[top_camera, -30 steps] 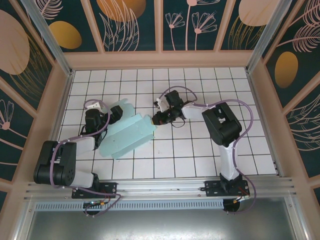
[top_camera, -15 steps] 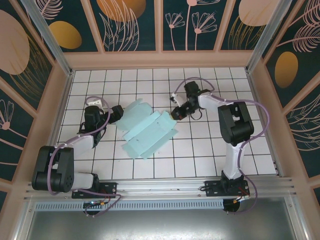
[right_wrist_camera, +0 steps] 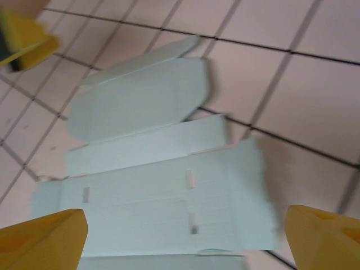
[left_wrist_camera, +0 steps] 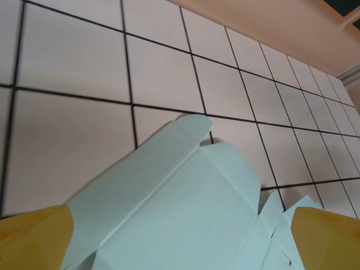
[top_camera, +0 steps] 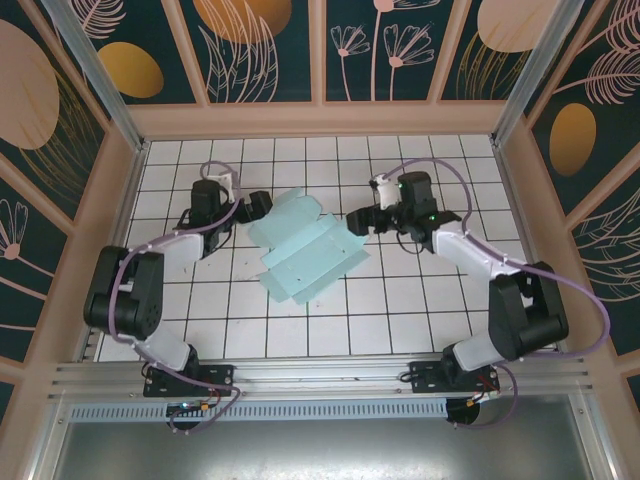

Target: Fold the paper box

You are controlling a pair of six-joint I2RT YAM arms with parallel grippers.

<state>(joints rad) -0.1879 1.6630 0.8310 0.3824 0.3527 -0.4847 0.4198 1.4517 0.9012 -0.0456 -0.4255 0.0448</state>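
Note:
The paper box (top_camera: pixel 305 255) lies as a flat, creased mint-blue sheet with rounded flaps on the white tiled table (top_camera: pixel 420 300), slanted across the middle. My left gripper (top_camera: pixel 257 206) stands open at the sheet's far left flap. In the left wrist view the sheet (left_wrist_camera: pixel 185 219) spreads below the open left gripper (left_wrist_camera: pixel 180 242). My right gripper (top_camera: pixel 358 222) is open at the sheet's far right corner. In the right wrist view the sheet (right_wrist_camera: pixel 157 185) lies flat under the open right gripper (right_wrist_camera: pixel 185 239), whose yellow fingertips (right_wrist_camera: pixel 42 239) stand wide apart and hold nothing.
A wooden frame (top_camera: pixel 320 118) and patterned walls close the table in at the back and sides. An aluminium rail (top_camera: pixel 320 375) runs along the near edge by the arm bases. One yellow finger of the left gripper (right_wrist_camera: pixel 22 39) shows at the top left of the right wrist view.
The sheet went from left of the middle to nearer the middle. My right gripper let go and opened. Both grippers moved farther back.

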